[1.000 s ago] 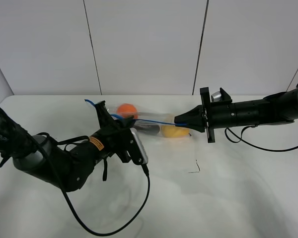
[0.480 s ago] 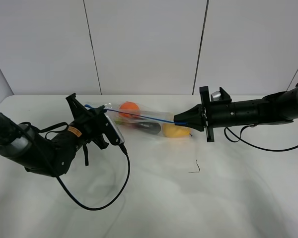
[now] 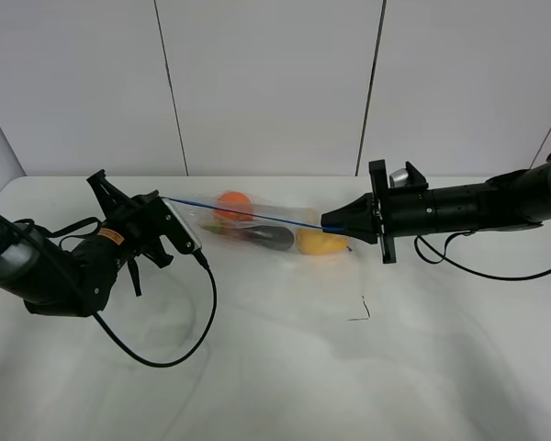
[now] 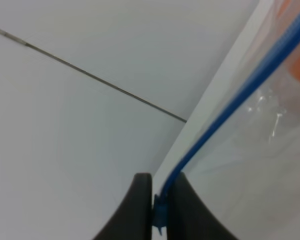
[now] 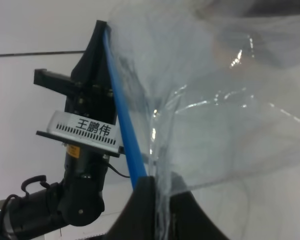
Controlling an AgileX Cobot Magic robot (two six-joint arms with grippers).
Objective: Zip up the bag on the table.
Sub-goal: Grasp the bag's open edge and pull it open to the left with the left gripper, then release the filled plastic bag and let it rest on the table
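The clear bag [image 3: 257, 230] is held up between both grippers above the white table [image 3: 367, 386]. Orange [image 3: 231, 203], purple [image 3: 274, 239] and yellow [image 3: 320, 243] produce show through it. Its blue zipper strip [image 3: 248, 216] runs taut and straight along the top edge. My left gripper [image 3: 165, 204] is shut on the strip's left end; in the left wrist view its gripper [image 4: 157, 202] pinches the blue strip [image 4: 225, 105]. My right gripper [image 3: 329, 223] is shut on the bag's right end; the right wrist view shows this gripper [image 5: 160, 200] closed on the plastic [image 5: 210, 110] beside the strip [image 5: 122, 120].
The left arm's black cable [image 3: 170, 354] loops over the table in front of that arm. A small dark mark [image 3: 360, 312] lies on the table below the right gripper. The right arm's cable [image 3: 477, 268] hangs near the back right. White wall panels stand behind.
My left gripper has slid left along the blue zipper strip, from near the bag's middle to its left end. The strip is now stretched straight. The right arm has not moved.
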